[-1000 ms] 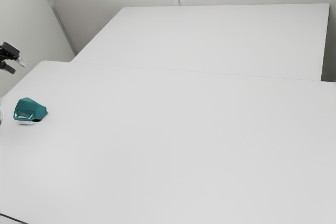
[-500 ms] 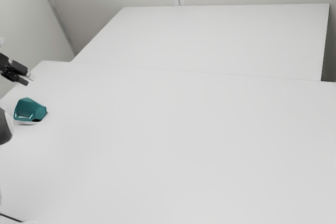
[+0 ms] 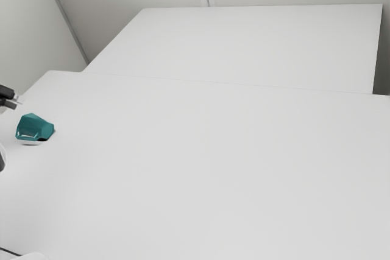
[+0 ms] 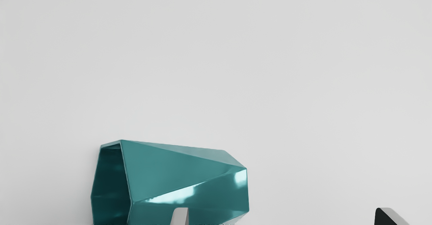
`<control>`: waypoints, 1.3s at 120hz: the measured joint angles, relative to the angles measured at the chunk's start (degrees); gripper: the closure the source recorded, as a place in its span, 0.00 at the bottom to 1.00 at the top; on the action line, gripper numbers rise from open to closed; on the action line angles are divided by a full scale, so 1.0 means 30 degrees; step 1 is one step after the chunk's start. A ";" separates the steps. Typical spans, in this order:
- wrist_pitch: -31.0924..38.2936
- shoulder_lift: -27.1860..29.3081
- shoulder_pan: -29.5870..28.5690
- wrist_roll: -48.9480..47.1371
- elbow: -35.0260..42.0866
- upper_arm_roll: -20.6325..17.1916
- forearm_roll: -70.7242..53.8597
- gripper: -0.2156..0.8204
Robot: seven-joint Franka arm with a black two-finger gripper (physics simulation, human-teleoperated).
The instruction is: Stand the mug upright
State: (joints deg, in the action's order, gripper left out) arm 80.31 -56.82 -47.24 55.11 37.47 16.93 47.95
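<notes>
Counter (image 3: pixel 213 168): broad, white; wide open room is offered toward the ext. view's R, so ample space for swinging or resetting the mug.
Rear slab (image 3: pixel 244 47): pale, seen beyond the counter's far edge; well apart from the work, little hindrance expected.
Counter edge, ext. view's L: slanted, near the mug; if the mug is nudged or rolled that way, a fall could be caused.
Mug (image 3: pixel 35 127): teal, faceted, laid on its side on the counter near that edge; upright pose not shown. Hdl. cannot be made out.
Mug taper: wider at the mouth, narrower at the base; slippage could be caused if the sloped facets are pinched, & tipping back if release is made w/ the base not flat.
Claw (image 3: pixel 17 102): held just beside the mug in ext. view, w/ a gap btwn; spread wide, nothing gripped.
Fingers (image 4: pixel 180 216): one is overlapped w/ the mug's side in wrist view, the other is set well past the base end, i.e. off-centre. If lowered so, a tip could be landed on the wall & the mug shoved; re-centring, prob. w/ a turn across the body, is judged needed.
Cable (image 3: pixel 9 251): thin, dark, well apart from the mug; low risk.
</notes>
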 joint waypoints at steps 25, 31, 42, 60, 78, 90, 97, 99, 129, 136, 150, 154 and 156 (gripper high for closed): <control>0.0393 0.0143 -0.0042 0.0325 0.0113 -0.0350 0.0043 0.21; 0.0470 0.0115 -0.0034 0.0387 0.0245 -0.0399 0.0043 0.21; 0.0667 0.0043 -0.0033 0.0490 0.0481 -0.0405 0.0021 0.21; 0.1099 -0.0065 -0.0033 0.0630 0.0843 -0.0424 -0.0043 0.21; 0.1427 -0.0140 -0.0390 0.0746 0.0928 -0.0475 -0.0036 0.21; 0.1708 -0.0175 -0.0708 0.0841 0.0934 -0.0619 -0.0008 0.21; 0.1876 -0.0182 -0.0836 0.0890 0.0948 -0.0745 0.0017 0.21; 0.1921 -0.0194 -0.0853 0.0904 0.0944 -0.0774 0.0020 0.21; 0.2069 -0.1928 -0.1718 0.1053 -0.0188 -0.1401 0.0120 0.21; 0.2145 -0.2044 -0.1794 0.1080 -0.0278 -0.1495 0.0304 0.21; 0.2274 -0.2193 -0.1806 0.1117 -0.0301 -0.2197 0.0782 0.21; 0.2282 -0.2202 -0.1803 0.1125 -0.0298 -0.2428 0.0856 0.21; 0.2281 -0.2202 -0.1803 0.1128 -0.0293 -0.2504 0.0886 0.21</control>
State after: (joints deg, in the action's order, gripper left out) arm 87.15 -63.43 -52.64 58.49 36.59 9.42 50.61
